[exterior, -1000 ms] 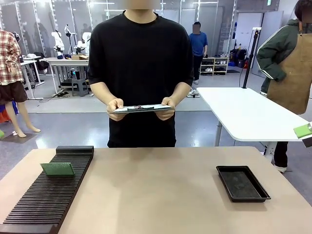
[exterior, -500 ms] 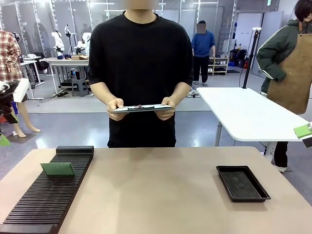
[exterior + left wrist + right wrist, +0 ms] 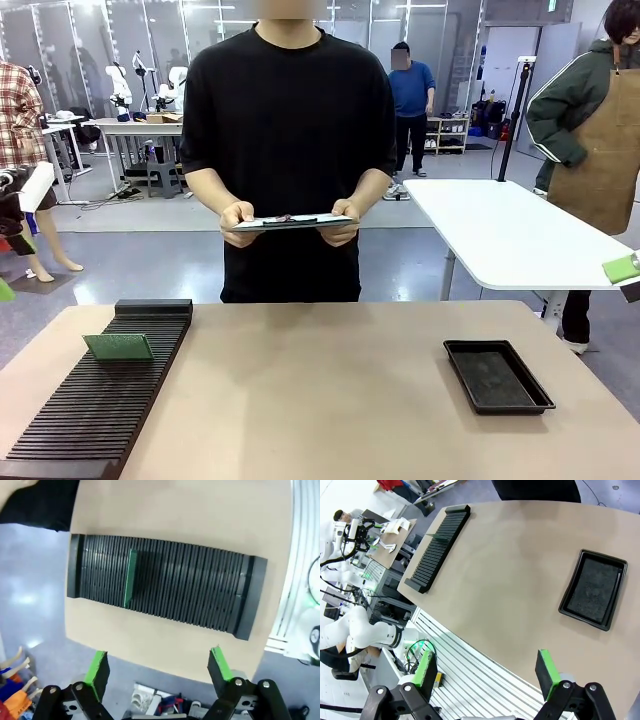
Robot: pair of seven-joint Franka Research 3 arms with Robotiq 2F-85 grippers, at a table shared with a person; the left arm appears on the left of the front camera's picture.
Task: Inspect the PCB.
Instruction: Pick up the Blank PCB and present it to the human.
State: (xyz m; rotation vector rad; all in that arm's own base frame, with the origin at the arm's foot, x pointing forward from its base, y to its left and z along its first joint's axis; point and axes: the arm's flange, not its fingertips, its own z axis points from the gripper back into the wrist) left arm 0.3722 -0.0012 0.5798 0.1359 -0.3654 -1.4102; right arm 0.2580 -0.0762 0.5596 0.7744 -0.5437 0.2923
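A lab hall with white work table [image 3: 505, 240], glass partitions [image 3: 60, 60], polished floor [image 3: 140, 270]

tabletop [image 3: 320, 400]: smooth matt | tray [image 3: 497, 378]: blk plastic (semi-gloss) | PCB [image 3: 118, 346]: matt

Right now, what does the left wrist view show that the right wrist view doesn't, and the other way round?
Left wrist view: the left fingers, open, and a close look at the green PCB, seen edge-on and standing upright in one slot. Right wrist view: the right fingers, open, and the black tray lying flat near the table's edge. Both: the black slotted rack and the tan table it rests on.
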